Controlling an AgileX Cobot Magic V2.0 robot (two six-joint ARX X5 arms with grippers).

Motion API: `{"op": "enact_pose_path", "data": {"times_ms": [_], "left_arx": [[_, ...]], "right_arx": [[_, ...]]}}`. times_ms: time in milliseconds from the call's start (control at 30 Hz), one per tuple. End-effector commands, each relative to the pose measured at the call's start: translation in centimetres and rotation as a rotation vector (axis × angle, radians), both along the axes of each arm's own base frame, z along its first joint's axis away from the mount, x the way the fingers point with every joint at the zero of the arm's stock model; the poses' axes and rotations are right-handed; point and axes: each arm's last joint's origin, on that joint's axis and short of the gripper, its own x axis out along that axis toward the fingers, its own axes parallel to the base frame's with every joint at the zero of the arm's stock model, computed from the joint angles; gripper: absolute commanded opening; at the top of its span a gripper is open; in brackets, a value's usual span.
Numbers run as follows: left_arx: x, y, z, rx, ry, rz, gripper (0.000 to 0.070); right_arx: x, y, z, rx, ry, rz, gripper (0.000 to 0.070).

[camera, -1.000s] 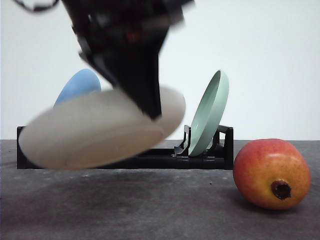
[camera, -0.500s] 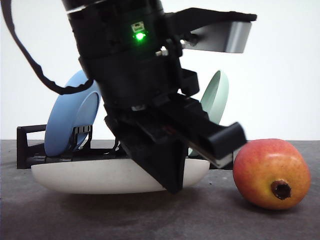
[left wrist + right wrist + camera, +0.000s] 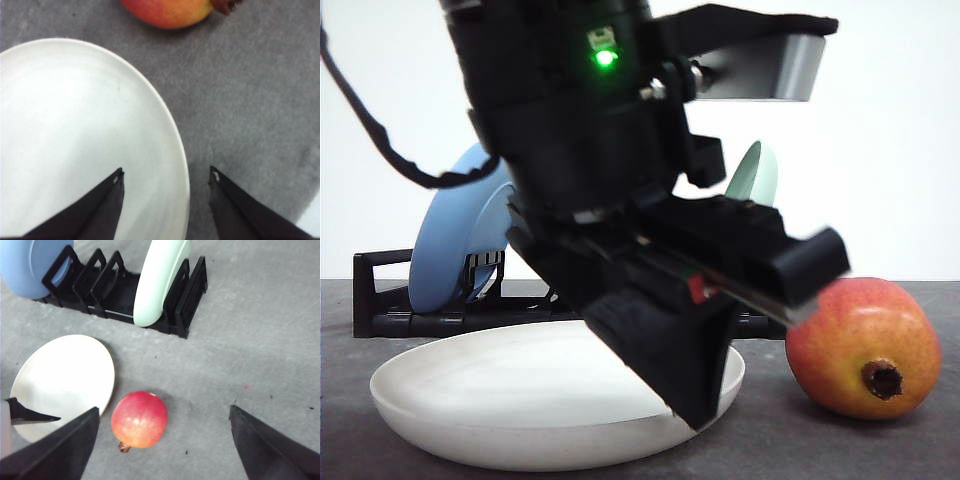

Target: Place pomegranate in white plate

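Lying pomegranate (image 3: 139, 419) beside left end effector (image 3: 165, 180)

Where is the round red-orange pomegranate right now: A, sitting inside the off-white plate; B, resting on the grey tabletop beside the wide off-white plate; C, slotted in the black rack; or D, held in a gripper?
B: the round red-orange pomegranate lies on the grey tabletop just beside the rim of the wide off-white plate, which holds nothing, and both grippers, left and right, are open with no fruit between their fingers.
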Motion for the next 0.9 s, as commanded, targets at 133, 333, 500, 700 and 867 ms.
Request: {"op": "enact_pose_path", "data": {"times_ms": [133,333,500,700,867], "left_arx": [[0.0,0.4,6.0,-0.18,-0.047,0.015,0.0318],[-0.1,3.0,13.0,-0.38,-0.099,0.054,0.0316],[-0.6,6.0,17.5,-0.534,-0.153,0.07,0.0314],[-1.1,9.1,19.6,-0.611,-0.188,0.094,0.0315],[-1.5,10.6,20.3,-0.636,-0.202,0.104,0.0315]], "right_arx": [[0.2,0.4,0.4,0.042,0.028,0.003,0.0523],[1.1,1.0,-0.5,0.075,0.154,0.013,0.0554],[2.8,1.8,-1.5,0.083,0.267,0.023,0.0556],[5.1,3.0,-3.6,0.074,0.411,0.013,0.0563],[6.4,4.2,-6.3,0.072,0.51,-0.01,0.0578]]}}
